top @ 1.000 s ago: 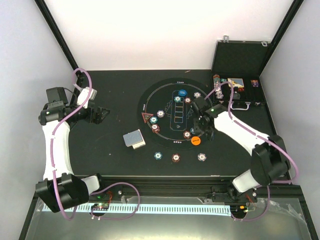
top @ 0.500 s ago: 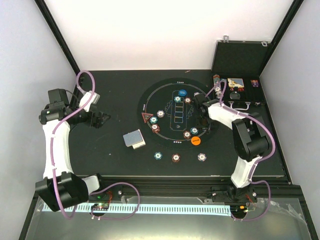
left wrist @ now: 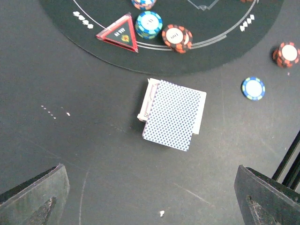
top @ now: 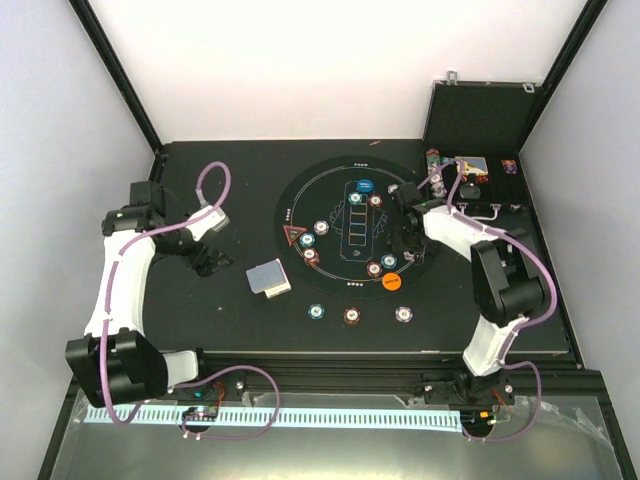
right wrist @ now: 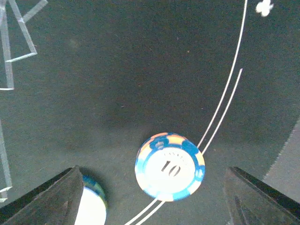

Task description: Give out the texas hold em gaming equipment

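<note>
The left gripper (left wrist: 150, 198) is held over the bare surface (left wrist: 70, 140), its jaws wide apart and empty. The deck of cards (left wrist: 173, 115) is laid backs up, slightly skewed, just off the round mat (left wrist: 220, 23) at its 8 o'clock. The red triangle (left wrist: 119, 35) is seen inside the mat's rim at 9 o'clock. The right gripper (top: 407, 240) is positioned over the mat at 3 o'clock, jaws spread. A chip marked 10 (right wrist: 170, 167) is framed between them, on the double white line.
</note>
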You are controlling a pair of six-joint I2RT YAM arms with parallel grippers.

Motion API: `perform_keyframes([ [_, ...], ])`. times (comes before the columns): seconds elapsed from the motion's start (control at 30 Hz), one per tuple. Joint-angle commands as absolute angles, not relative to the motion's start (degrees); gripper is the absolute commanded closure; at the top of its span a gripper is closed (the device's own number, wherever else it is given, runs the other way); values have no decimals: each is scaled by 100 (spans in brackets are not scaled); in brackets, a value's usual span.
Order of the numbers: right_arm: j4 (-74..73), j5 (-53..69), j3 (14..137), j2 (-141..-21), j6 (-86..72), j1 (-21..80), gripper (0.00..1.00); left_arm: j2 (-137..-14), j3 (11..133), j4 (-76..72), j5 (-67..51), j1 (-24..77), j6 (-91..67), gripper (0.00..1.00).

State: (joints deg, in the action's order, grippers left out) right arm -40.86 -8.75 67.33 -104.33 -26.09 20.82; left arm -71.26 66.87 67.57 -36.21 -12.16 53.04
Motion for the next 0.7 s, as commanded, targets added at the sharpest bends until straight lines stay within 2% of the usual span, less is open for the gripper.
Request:
perform_keyframes([
  [0.0, -3818, -660, 6560, -9588, -2831, 2190, 14, -7161, 6491, 6667, -2967, -786, 5835, 1],
  [0.27, -2502, -528, 5399, -8422, -3411, 3382, 0, -7187, 6198, 6327, -2463, -6, 6203, 1],
  [0.5, -1343, -346, 4470, -8098, -3651, 4379, 0, -7178, 5464, 5464, -2599, 200, 5902, 1],
  [0.67, -900, -226, 4140, -8022, -3622, 4559, 0, -7131, 5006, 5009, -2659, 454, 5887, 1],
])
